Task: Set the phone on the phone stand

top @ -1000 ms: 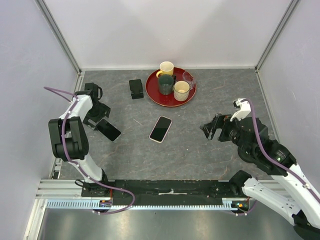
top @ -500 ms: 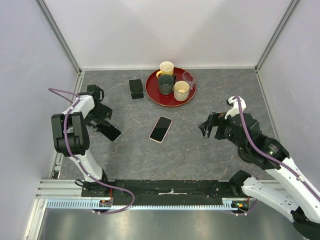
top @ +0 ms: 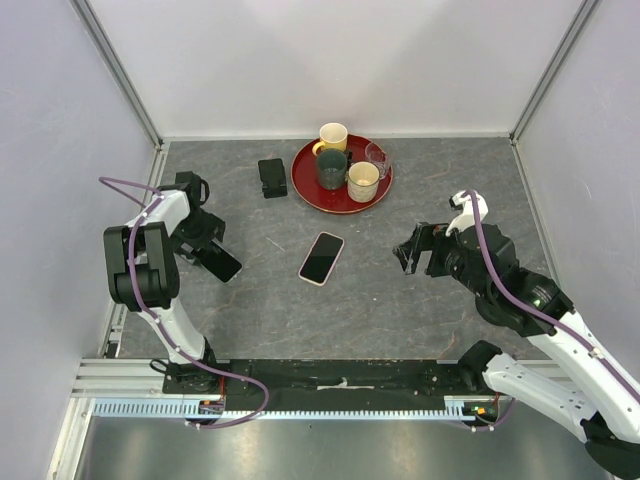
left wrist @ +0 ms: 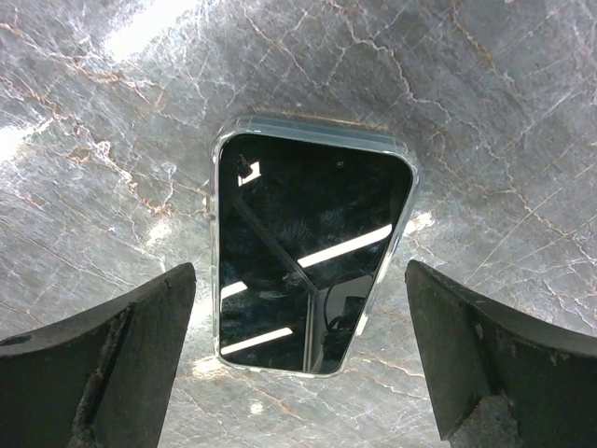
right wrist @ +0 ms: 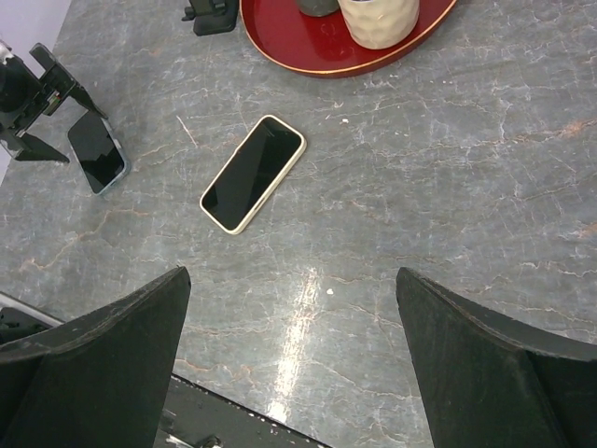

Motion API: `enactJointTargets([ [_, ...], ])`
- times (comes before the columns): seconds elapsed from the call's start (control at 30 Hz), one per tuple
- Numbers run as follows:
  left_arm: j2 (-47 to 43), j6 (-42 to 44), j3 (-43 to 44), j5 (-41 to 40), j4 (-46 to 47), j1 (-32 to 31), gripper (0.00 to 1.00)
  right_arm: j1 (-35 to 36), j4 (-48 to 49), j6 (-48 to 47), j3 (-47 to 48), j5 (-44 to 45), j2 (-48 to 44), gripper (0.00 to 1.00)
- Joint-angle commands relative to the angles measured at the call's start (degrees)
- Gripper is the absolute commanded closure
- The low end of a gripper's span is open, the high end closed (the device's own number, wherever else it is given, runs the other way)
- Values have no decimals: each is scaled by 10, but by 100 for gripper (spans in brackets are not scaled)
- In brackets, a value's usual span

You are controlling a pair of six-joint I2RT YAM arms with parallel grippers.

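Observation:
The phone (top: 321, 258), black screen with a cream case edge, lies flat at mid-table; it also shows in the right wrist view (right wrist: 253, 173). No stand with a round disc base shows in any view. My left gripper (top: 205, 247) is open, hovering over a second, dark phone in a clear case (left wrist: 308, 252), its fingers to either side and apart from it. My right gripper (top: 412, 255) is open and empty, right of the cream phone and well apart from it; in its wrist view (right wrist: 294, 275) only bare table lies between the fingers.
A small black rectangular piece (top: 272, 177) sits left of a red tray (top: 306, 185) holding several cups at the back. The dark phone (top: 218, 262) lies at the left. Grey walls enclose the table on three sides.
My right gripper has moved a little left and up in the top view, nearer the cream phone. My left gripper has shifted slightly over the dark phone. Neither phone moved.

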Motion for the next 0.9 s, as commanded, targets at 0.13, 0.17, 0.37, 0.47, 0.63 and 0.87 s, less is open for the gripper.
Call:
enactJointTargets([
  [0.13, 6, -23, -11, 18, -4, 3, 0, 0, 31, 11, -7, -4, -2, 2],
  [0.17, 6, -23, -12, 20, -3, 3, 0, 0, 31, 11, -7, -4, -2, 2],
  [0.37, 15, -27, -18, 27, 4, 3, 0, 0, 32, 12, -9, -7, -2, 2],
  [0.47, 23, -28, -18, 26, 4, 3, 0, 0, 33, 13, -10, -8, -4, 2],
  [0.63, 35, -31, -21, 28, 5, 3, 0, 1, 32, 15, -11, -8, -9, 2],
  [0.87, 49, -37, -25, 27, 5, 3, 10, 0, 31, 19, -9, -10, -16, 2],
])
